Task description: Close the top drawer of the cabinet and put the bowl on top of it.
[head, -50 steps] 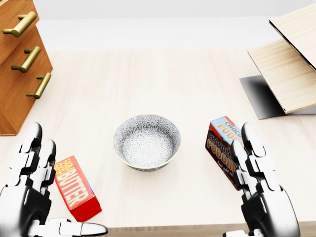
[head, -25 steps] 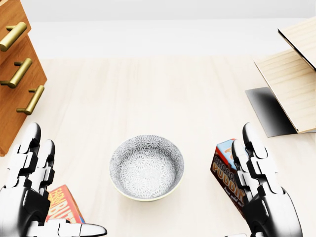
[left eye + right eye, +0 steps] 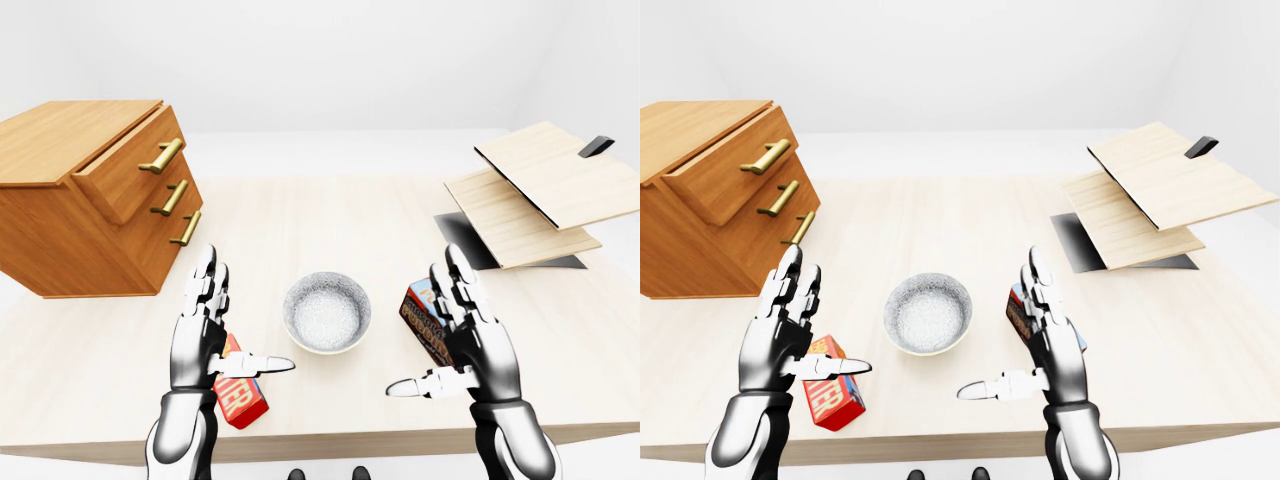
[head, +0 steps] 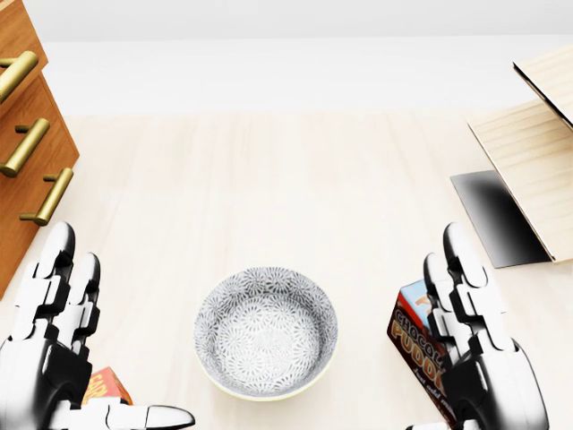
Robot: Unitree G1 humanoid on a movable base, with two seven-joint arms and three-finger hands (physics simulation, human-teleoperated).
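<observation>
Closing the protruding top drawer (image 3: pixel 128 172) is best done first; both hands, left hand (image 3: pixel 205 335) and right hand (image 3: pixel 468 335), are spread empty beside the bowl (image 3: pixel 326 312).

My table (image 3: pixel 330 215) is pale wood. On it, at the left of the left-eye view, stands the cabinet (image 3: pixel 60 225), its top drawer (image 3: pixel 130 170) pulled partly out. The patterned bowl (image 3: pixel 327 312) sits near the bottom edge, between a red butter box (image 3: pixel 240 392) on its left and a chocolate pudding box (image 3: pixel 425 322) on its right. At the right lie a dark mat (image 3: pixel 470 245) and light wooden boards (image 3: pixel 535 195) over it.
</observation>
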